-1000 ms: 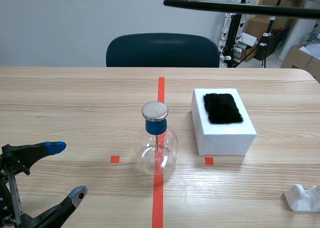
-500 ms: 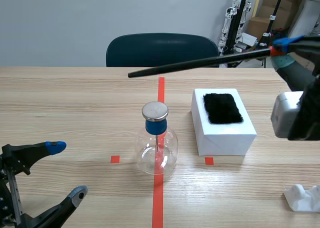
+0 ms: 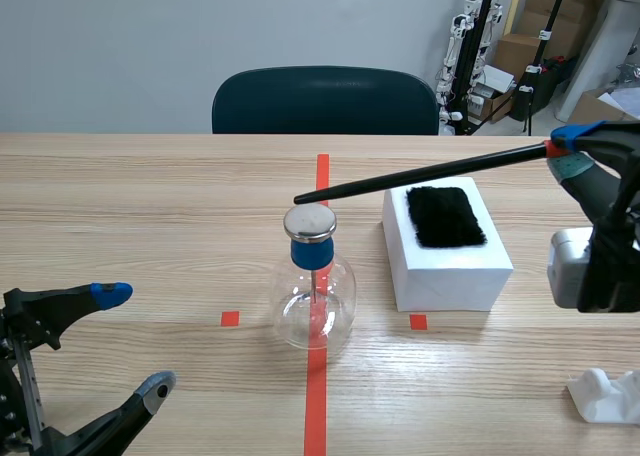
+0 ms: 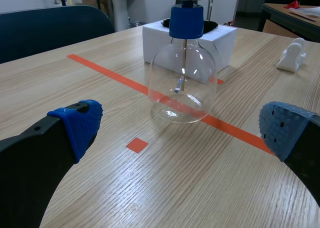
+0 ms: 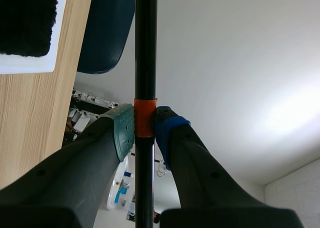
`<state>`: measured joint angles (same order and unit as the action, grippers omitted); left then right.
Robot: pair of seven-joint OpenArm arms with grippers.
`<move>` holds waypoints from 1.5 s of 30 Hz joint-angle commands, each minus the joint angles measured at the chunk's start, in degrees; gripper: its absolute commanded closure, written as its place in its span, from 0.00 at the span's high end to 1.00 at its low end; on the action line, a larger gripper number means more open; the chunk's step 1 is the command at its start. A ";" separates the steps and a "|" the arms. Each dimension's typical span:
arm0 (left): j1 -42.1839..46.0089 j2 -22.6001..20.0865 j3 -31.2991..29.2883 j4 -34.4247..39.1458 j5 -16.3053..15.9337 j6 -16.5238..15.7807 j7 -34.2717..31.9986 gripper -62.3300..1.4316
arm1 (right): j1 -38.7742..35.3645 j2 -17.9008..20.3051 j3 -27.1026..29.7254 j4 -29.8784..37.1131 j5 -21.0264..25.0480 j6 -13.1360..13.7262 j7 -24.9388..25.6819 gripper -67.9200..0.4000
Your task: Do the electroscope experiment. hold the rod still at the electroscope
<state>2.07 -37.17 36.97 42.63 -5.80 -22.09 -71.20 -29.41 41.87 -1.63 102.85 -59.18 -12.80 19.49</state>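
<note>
The electroscope [image 3: 316, 284] is a clear glass flask with a blue stopper and a round metal cap, standing on the orange-red line at the table's middle. A long black rod [image 3: 420, 176] slants down from the right, its tip just above the cap's rim. My right gripper [image 3: 562, 148] is shut on the rod's orange-banded end; in the right wrist view the rod [image 5: 145, 53] runs between the pads [image 5: 124, 130]. At the near left my left gripper [image 3: 135, 341] stands open, and the flask [image 4: 182, 78] lies ahead of it in the left wrist view.
A white box [image 3: 450, 261] with a black fur patch [image 3: 445, 216] on top stands right of the flask. A smooth, moulded white object [image 3: 608, 394] lies at the near right. A dark blue chair [image 3: 325, 101] stands behind the table's far edge.
The right arm has swung the rod down from high over the table until its tip came close over the electroscope's metal cap. The left arm has not moved.
</note>
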 commanded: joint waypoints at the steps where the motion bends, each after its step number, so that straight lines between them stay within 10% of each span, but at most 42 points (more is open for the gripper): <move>1: -0.02 0.00 -0.24 1.09 -0.37 0.07 -0.96 1.00 | 0.87 0.50 0.81 0.42 -0.02 -0.79 -0.28 0.00; 45: -0.02 0.00 -0.24 1.09 -0.37 0.07 -0.96 1.00 | 0.85 0.50 0.81 0.42 -1.51 -0.83 -0.07 0.00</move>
<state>2.07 -37.17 36.97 42.63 -5.80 -22.09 -71.20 -29.41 41.89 -1.63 102.85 -60.95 -12.80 19.59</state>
